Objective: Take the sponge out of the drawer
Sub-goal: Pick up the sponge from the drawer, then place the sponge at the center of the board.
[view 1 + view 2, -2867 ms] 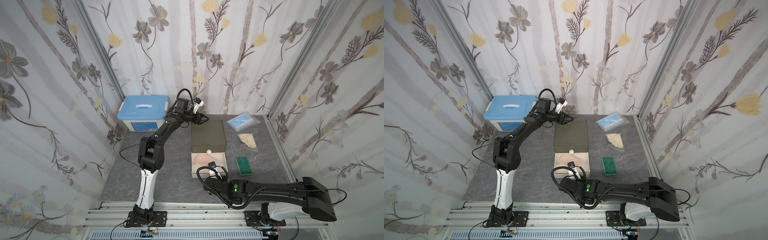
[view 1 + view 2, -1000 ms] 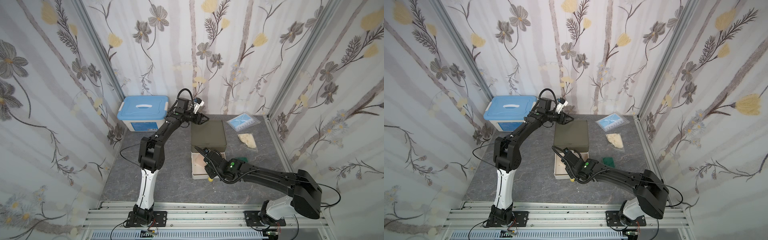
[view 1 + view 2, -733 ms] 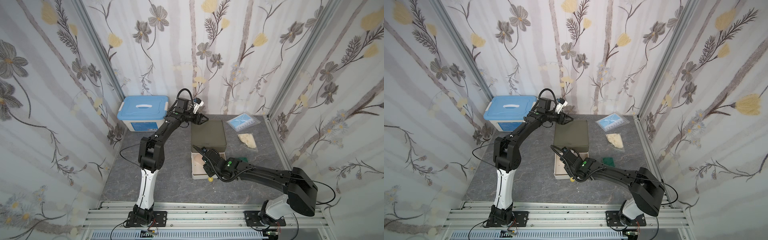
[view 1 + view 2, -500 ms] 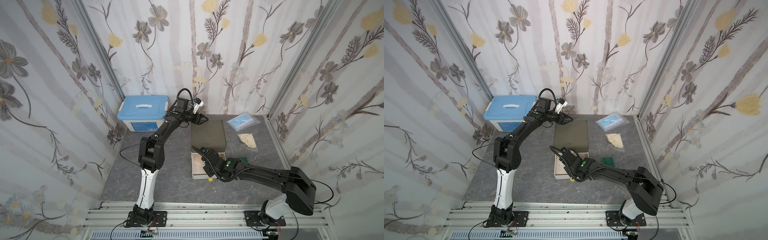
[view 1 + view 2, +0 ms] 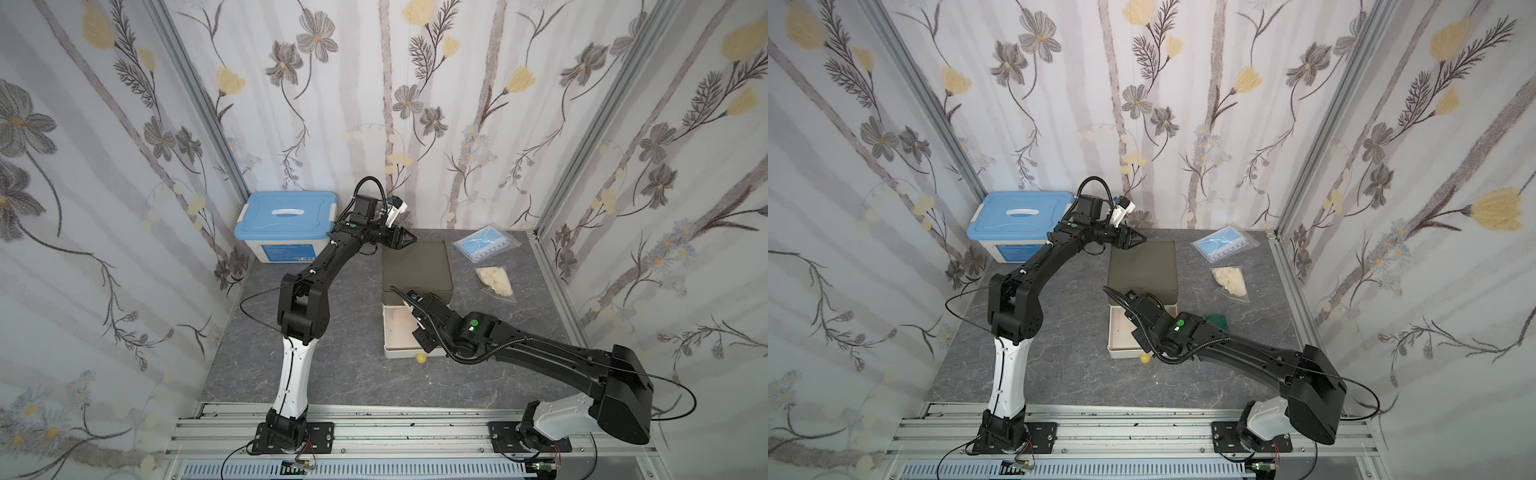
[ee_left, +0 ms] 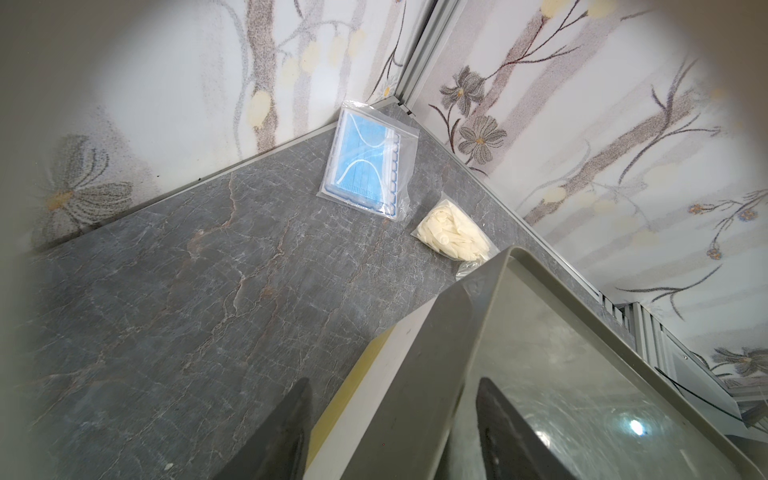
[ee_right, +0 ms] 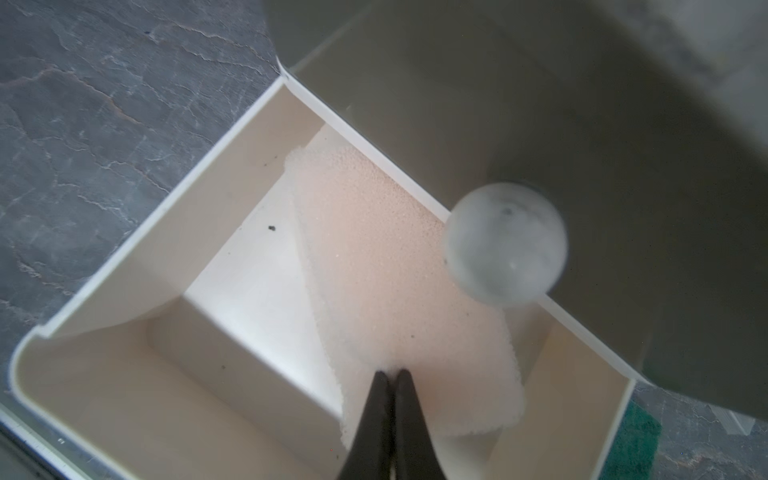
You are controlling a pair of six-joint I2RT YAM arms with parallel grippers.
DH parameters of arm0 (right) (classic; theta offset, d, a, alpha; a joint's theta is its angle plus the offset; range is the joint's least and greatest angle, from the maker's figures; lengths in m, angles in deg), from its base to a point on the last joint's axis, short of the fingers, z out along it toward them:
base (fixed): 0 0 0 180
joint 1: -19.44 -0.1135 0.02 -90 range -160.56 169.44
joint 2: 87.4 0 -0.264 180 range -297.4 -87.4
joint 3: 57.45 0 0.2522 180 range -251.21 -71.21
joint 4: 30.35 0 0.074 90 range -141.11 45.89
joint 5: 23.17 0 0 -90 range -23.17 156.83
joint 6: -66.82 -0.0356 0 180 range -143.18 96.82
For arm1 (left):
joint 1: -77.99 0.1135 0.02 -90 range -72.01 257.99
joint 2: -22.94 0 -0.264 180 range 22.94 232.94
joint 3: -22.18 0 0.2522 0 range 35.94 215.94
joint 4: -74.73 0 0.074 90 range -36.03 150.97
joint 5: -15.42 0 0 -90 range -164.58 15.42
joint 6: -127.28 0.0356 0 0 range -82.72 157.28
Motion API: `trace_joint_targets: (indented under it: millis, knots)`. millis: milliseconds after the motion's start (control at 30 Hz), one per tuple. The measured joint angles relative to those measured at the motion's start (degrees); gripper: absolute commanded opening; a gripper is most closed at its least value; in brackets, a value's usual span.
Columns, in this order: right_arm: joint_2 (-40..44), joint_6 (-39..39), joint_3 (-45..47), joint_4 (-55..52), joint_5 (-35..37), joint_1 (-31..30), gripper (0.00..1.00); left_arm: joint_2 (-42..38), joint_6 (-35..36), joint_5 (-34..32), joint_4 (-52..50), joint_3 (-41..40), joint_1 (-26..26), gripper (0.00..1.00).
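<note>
Right gripper (image 7: 390,374) is down in the open drawer (image 7: 137,274), jaws squeezed together on the pink sponge (image 7: 395,270) at its near edge. It's probably nipping foam, though the tips hide the contact. Farther back, left gripper (image 6: 392,382) sits open at the cabinet (image 6: 582,374) rim.

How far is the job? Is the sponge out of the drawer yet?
Done: the drawer is pulled open. In hand: the right end effector is shut on the edge of the pink sponge, inside the drawer; the left end effector holds nothing. Left: lift the sponge out.
</note>
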Motion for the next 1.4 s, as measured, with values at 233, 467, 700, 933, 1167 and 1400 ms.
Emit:
trace_joint_targets:
  millis: [233, 467, 700, 933, 1167, 1400]
  knots:
    - [2.6, 0.6, -1.9, -5.5, -4.8, 0.0, 0.0, 0.3, -0.1, 0.4, 0.1, 0.3, 0.1, 0.64]
    - [2.6, 0.8, -4.8, -11.0, -9.6, -0.9, 0.0, 0.7, -0.1, 1.1, -0.1, 0.8, 0.1, 0.64]
    - [4.5, -0.9, -6.9, -15.3, -10.1, -4.0, 0.0, 0.9, -0.1, 1.4, 0.1, 0.9, 0.2, 0.64]
    - [15.9, -5.7, -7.7, -18.3, -3.6, -2.8, 0.0, 1.4, -0.1, 1.5, 0.2, 1.6, 0.2, 0.63]
    - [27.4, -9.9, -0.4, -20.9, 3.9, 11.6, 0.0, 1.4, -0.1, 1.5, 0.1, 1.7, 0.2, 0.63]
    - [32.8, -11.3, 9.0, -20.5, 4.9, 27.1, 0.0, 1.4, -0.1, 1.7, 0.1, 1.7, 0.2, 0.63]
